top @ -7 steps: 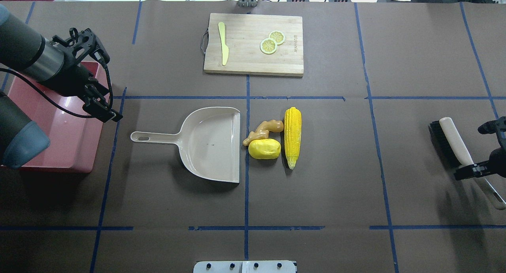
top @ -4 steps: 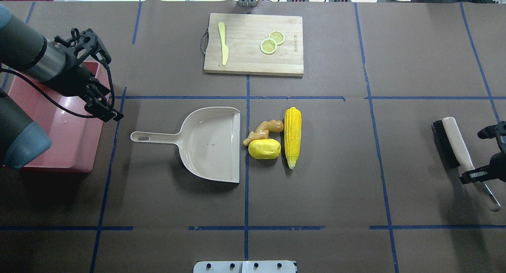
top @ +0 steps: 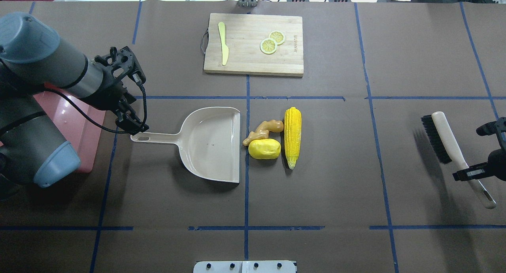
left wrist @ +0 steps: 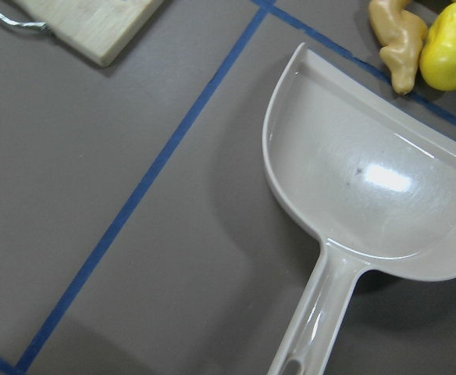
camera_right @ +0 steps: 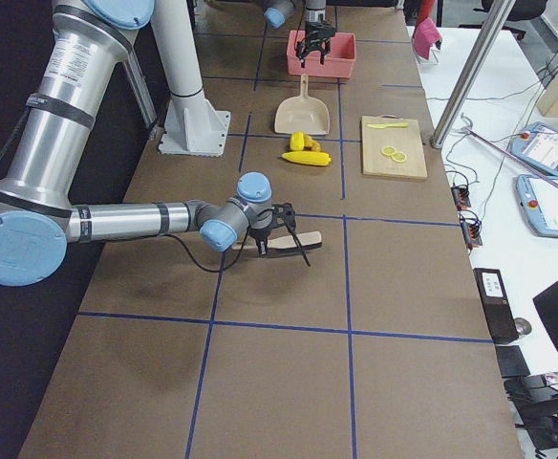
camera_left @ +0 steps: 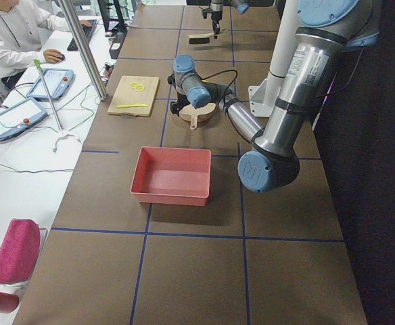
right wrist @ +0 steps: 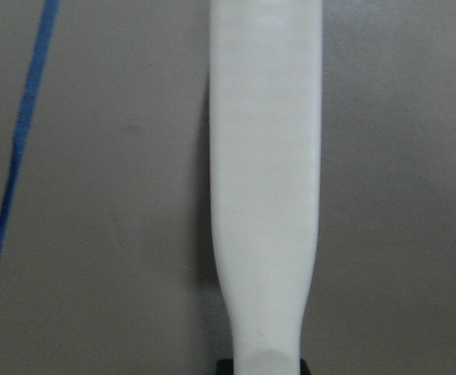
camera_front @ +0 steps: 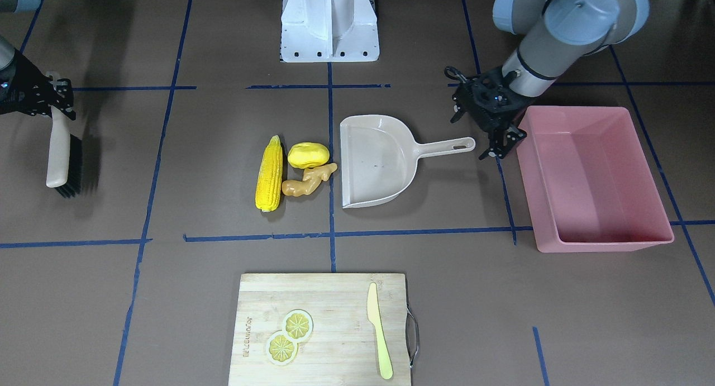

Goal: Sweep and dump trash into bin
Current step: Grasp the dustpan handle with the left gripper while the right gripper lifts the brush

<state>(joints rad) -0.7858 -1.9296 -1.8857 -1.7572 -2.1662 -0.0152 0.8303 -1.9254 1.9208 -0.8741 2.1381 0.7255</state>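
Note:
The corn cob (top: 293,136), the yellow potato lump (top: 264,148) and the tan ginger root (top: 263,131) lie together on the table, just right of the beige dustpan's (top: 209,142) open mouth. The pink bin (camera_front: 600,242) stands at the table's left end, partly hidden by my left arm in the overhead view. My left gripper (top: 138,103) is open and empty, at the end of the dustpan handle (top: 152,137). My right gripper (top: 474,172) is shut on the white handle of the black-bristled brush (top: 444,138) and holds it far right of the trash.
A wooden cutting board (top: 253,57) with a pale yellow knife (top: 223,42) and lemon slices (top: 271,43) lies at the far side of the table. The robot's white base (camera_front: 329,23) stands at the near edge. Blue tape lines cross the brown table cover.
My left gripper has moved right, from over the bin to the end of the dustpan handle. My right gripper has shifted the brush a little left and away from me.

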